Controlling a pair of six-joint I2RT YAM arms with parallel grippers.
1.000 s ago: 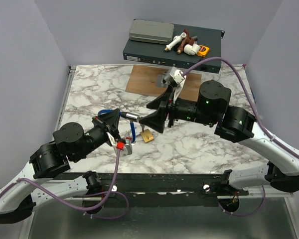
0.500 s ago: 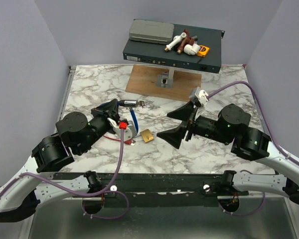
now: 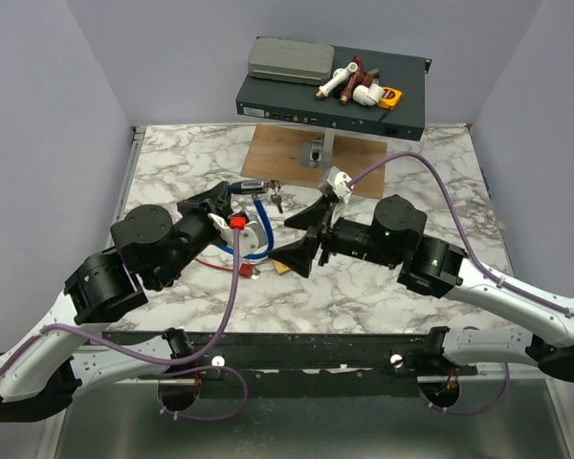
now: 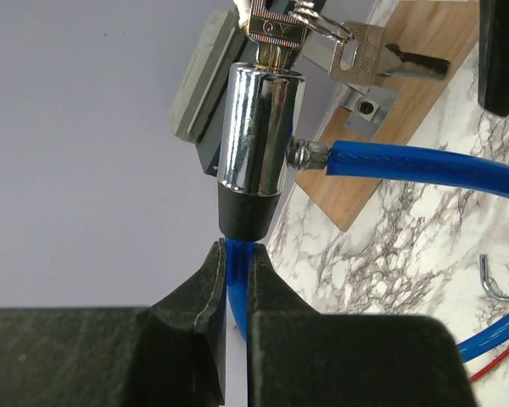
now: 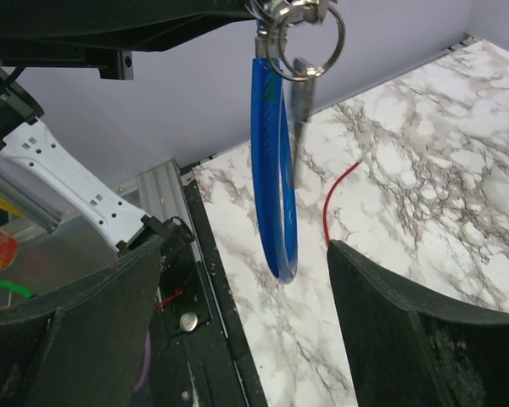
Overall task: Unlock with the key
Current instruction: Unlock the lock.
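The left pincer (image 4: pixel 235 259) is clamped on the blue cable (image 4: pixel 407 165) just under the chrome lock cylinder (image 4: pixel 256 127), held above the desk (image 3: pixel 364 296) with the key (image 4: pixel 276 34) seated at its three o'clock end — yet the cable end looks plugged in, so the turn is left for the wide-open right pincer (image 3: pixel 301 239) at the lock's five o'clock.

readable text: none | key head (image 4: pixel 274 30): stamped marks, cut off at edge, illegible

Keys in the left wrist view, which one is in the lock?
The key pushed into the chrome cylinder; the spare key dangles off to its right.
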